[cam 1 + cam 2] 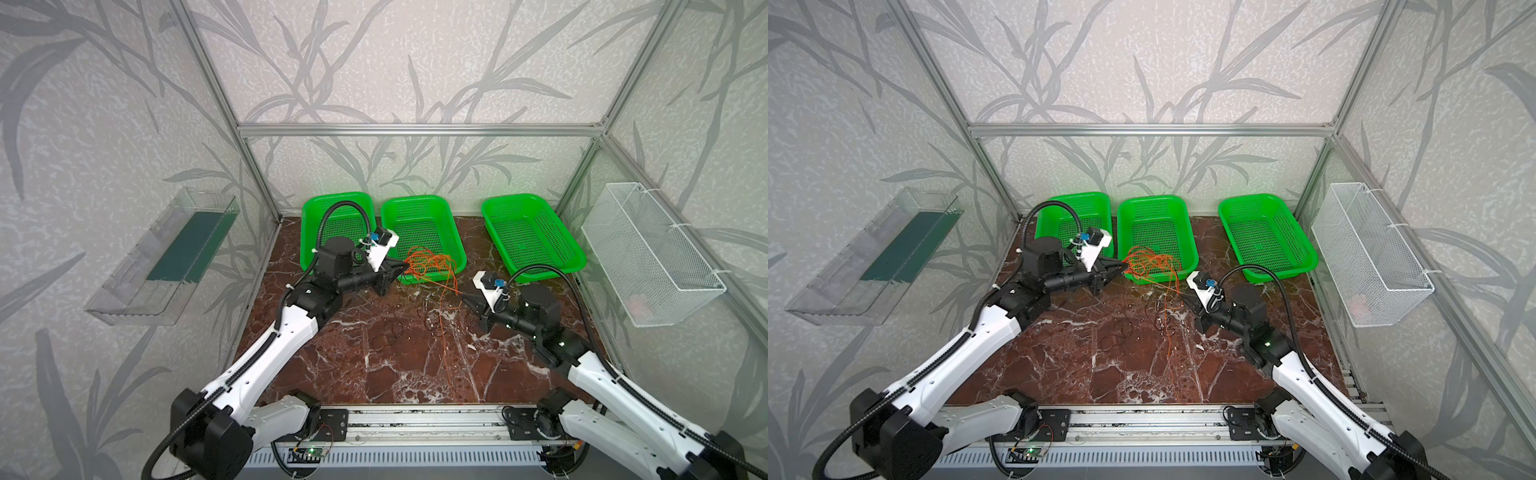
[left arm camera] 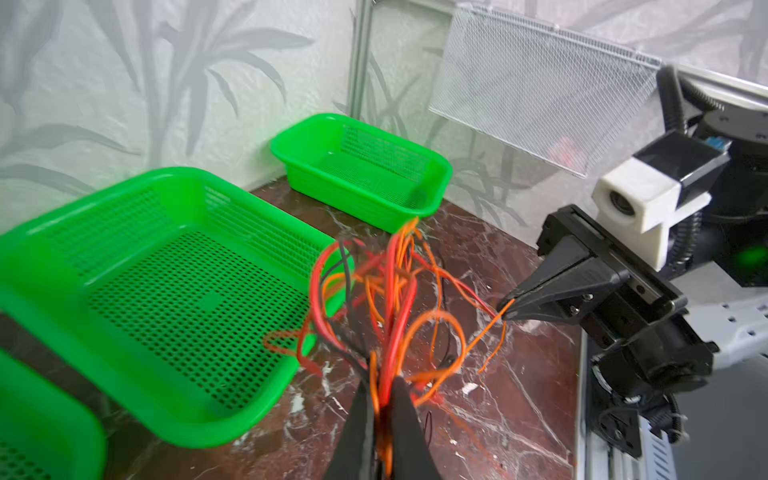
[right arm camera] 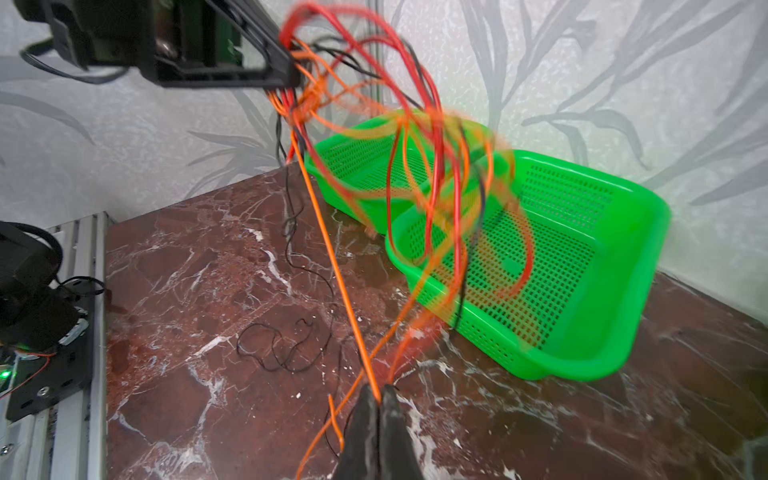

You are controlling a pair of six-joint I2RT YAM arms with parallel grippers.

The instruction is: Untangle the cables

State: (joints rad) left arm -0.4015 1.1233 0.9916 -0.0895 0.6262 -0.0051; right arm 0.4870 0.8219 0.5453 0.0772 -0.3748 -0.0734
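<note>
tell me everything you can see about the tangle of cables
The cables are thin, flexible wires in orange, red and black, tangled into a loose, loopy bunch. The shut left pincer holds the bunch in the air near the front rim of the middle green basket. One orange strand runs taut to the shut right pincer, which pinches it. Other strands hang down, and black loops lie on the marble table.

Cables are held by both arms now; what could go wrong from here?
The orange cable runs taut from the right fingers to the bundle in the left fingers; pulling apart may tighten the tangle. Hanging loops over the middle basket may catch its rim.
</note>
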